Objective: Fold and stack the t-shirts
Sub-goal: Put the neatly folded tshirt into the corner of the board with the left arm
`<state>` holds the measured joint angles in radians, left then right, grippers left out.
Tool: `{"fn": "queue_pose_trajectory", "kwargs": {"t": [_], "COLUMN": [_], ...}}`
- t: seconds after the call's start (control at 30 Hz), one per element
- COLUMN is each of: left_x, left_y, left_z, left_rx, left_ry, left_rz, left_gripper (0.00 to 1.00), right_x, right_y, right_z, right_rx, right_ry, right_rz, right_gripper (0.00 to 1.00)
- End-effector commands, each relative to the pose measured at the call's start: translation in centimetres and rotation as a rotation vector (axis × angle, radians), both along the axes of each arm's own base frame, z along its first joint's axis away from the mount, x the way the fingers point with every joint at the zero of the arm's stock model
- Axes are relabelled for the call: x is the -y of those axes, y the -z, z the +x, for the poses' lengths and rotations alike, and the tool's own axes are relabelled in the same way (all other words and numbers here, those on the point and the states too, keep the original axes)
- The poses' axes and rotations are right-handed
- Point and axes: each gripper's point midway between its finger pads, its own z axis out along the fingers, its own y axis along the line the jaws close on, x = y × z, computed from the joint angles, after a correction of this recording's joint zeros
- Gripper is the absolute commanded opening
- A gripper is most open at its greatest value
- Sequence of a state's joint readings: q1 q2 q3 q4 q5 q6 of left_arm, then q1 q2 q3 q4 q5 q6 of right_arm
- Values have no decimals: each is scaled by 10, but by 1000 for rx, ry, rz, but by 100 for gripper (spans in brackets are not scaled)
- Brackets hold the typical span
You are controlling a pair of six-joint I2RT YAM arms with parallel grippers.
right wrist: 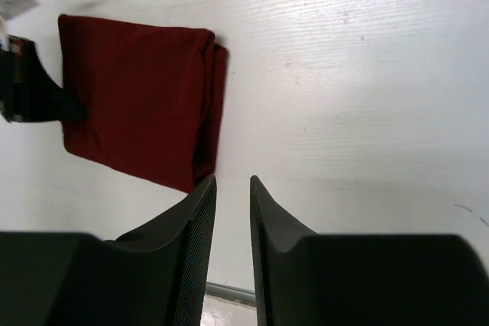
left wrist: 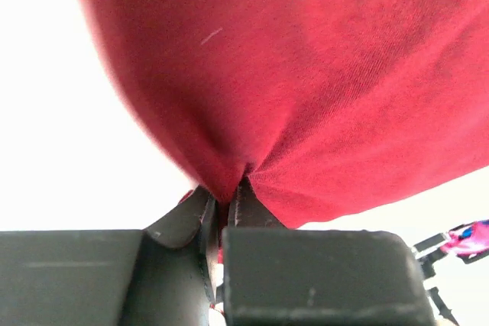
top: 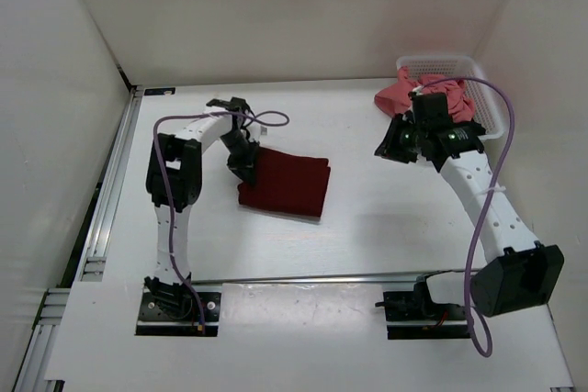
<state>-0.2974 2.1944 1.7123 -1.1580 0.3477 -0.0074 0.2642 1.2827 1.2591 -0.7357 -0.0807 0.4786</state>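
White table (top: 367, 245) across most of top view, pale walls on far, left and right sides.

Left arm (top: 170, 181) rising from near-left base, bent at elbow, reaching right toward mid-table. Right arm (top: 482, 199) rising from near-right base, slanting far and left, wrist just in front of basket. Purple cable (top: 473, 263) looped along right arm, a second one along the left.

White mesh basket (top: 487, 89) in far-right corner of table, against right wall.

Dark maroon shirt (top: 289, 185) folded into a neat rectangle, flat on table, slightly left of centre, well apart from basket. Stacked fold layers showing along one edge in right wrist view (right wrist: 137, 104). Nothing stacked on it.

Salmon pink shirt (top: 400, 91) bunched and unfolded at basket's left end, part hanging over the rim toward the table, part hidden behind right wrist. Cannot tell how much sits inside.

Left gripper (top: 246, 167) down at maroon shirt's left edge, fingers closed on the cloth. Left wrist view: red fabric (left wrist: 321, 74) filling much of the frame, drawn into a pucker right where the gripper (left wrist: 229, 204) pinches it. Also seen from right wrist as a dark shape (right wrist: 30, 97) touching the shirt's edge.

Right gripper (top: 390, 142) hovering above bare table, right of maroon shirt and near-left of pink shirt, touching neither. Right wrist view (right wrist: 233, 188): fingers barely parted, narrow slit with table showing through, holding nothing.
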Motion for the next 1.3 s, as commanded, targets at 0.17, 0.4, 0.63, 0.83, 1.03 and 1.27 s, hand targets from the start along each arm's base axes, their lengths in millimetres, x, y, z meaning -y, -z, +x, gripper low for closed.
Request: {"fn": "queue_pose_trajectory", "kwargs": {"t": [0.17, 0.4, 0.63, 0.83, 1.03, 1.27], "left_x": [-107, -224, -319, -365, -394, -406], "left_y": [-26, -29, -49, -59, -59, -60], "left_z": [124, 183, 264, 297, 307, 317], "left_rx": [270, 475, 787, 936, 1000, 1063], "left_ry": [-228, -449, -647, -749, -791, -818], "left_rz": [172, 356, 555, 599, 570, 578], "left_gripper": [10, 10, 10, 10, 10, 10], "right_x": [-1, -9, -12, -10, -5, -11], "right_y": [-21, -7, 5, 7, 14, 8], "right_z": [58, 88, 100, 103, 99, 104], "right_rx": [62, -49, -79, -129, -162, -159], "right_ry": [15, -19, -19, -21, -17, -29], "right_rz": [-46, -68, -75, -102, -133, -132], "right_gripper": [29, 29, 29, 29, 29, 30]}}
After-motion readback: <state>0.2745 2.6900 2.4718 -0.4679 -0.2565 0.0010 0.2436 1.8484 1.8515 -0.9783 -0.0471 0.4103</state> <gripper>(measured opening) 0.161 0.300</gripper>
